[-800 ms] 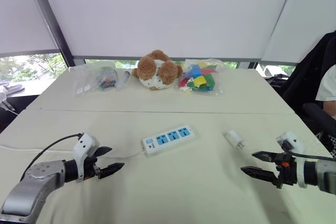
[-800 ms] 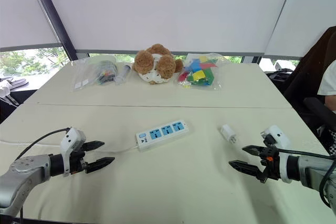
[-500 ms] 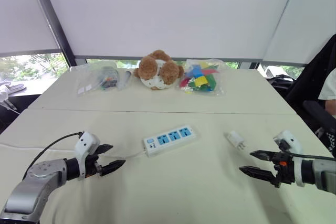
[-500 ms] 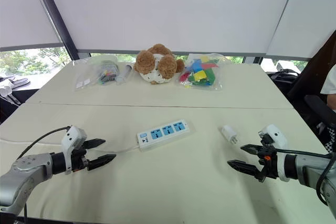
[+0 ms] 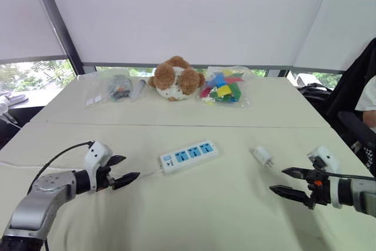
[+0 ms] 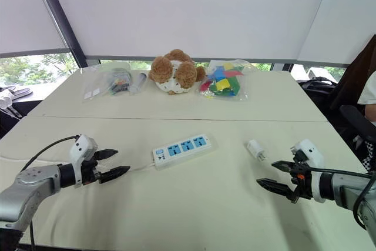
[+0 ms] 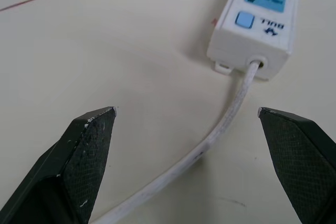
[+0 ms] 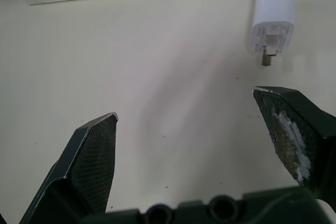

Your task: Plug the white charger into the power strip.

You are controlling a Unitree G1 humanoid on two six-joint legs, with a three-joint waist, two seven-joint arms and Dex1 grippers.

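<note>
The small white charger (image 5: pixel 263 157) lay flat on the pale cream surface (image 5: pixel 205 216). Nothing was holding it. It was on the right side, a little way to the right of the long white power strip (image 5: pixel 188 156) with three blue sockets. The two did not touch. The charger's metal prongs pointed toward the near right, at the right fingers (image 5: pixel 288 193).

The right fingers were black and they were wide apart. They held nothing. They hung low over the surface, near the charger but not touching it. The charger was just past their tips, a bit farther away and to the left.

The left fingers (image 5: pixel 126 179) were black too, and also wide apart and holding nothing. They pointed at the left end of the power strip. A thin white cord (image 7: pixel 220 132) came out of that end of the strip. It ran along the surface toward the left fingers and lay in line with the gap between them. The fingers did not touch the cord.

All three blue sockets were free.

At the far side of the surface sat a brown and white teddy bear (image 5: pixel 175 78). To its right was a clear bag of bright coloured pieces (image 5: pixel 223 86). To its left was another clear bag with small things inside (image 5: pixel 111 87).
</note>
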